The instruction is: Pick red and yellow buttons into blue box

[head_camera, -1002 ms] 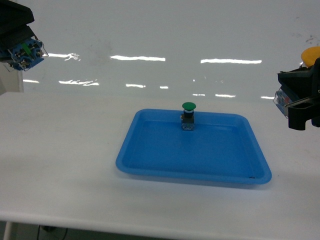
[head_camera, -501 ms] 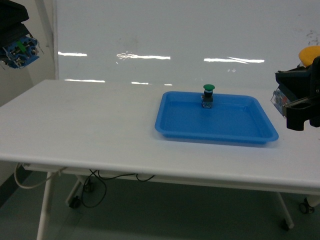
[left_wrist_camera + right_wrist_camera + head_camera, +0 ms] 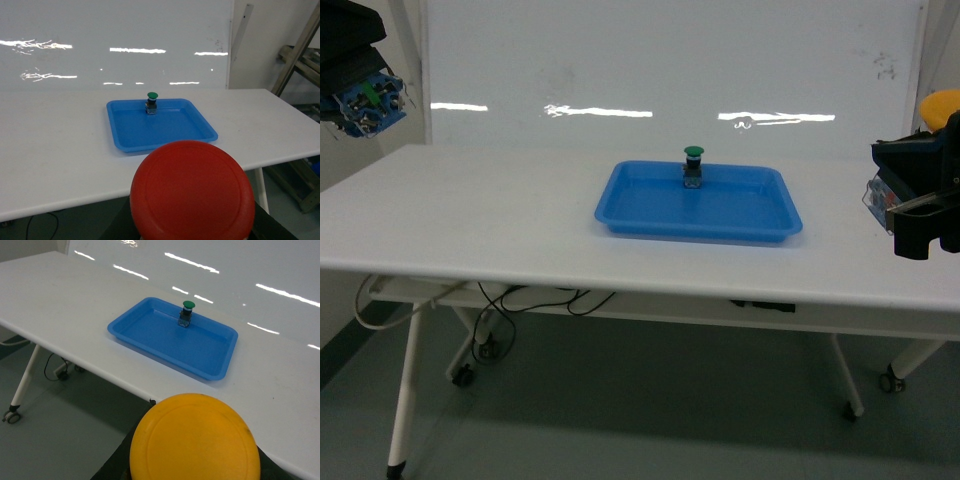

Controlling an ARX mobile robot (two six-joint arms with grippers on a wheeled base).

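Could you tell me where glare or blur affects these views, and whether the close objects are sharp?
Head view: bright strip-light reflections streak the glossy white wall; the shallow blue plastic tray stays sharp. Left wrist view: similar streaks, and the red round button cap looms large and slightly soft. Right wrist view: reflections streak the glossy white wall; the yellow round button cap fills the foreground, soft-edged.

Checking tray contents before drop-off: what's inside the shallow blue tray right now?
Only the green-capped button, upright near the far rim of the shallow blue tray. The rest of the tray floor shows bare blue. No red or yellow button in it.
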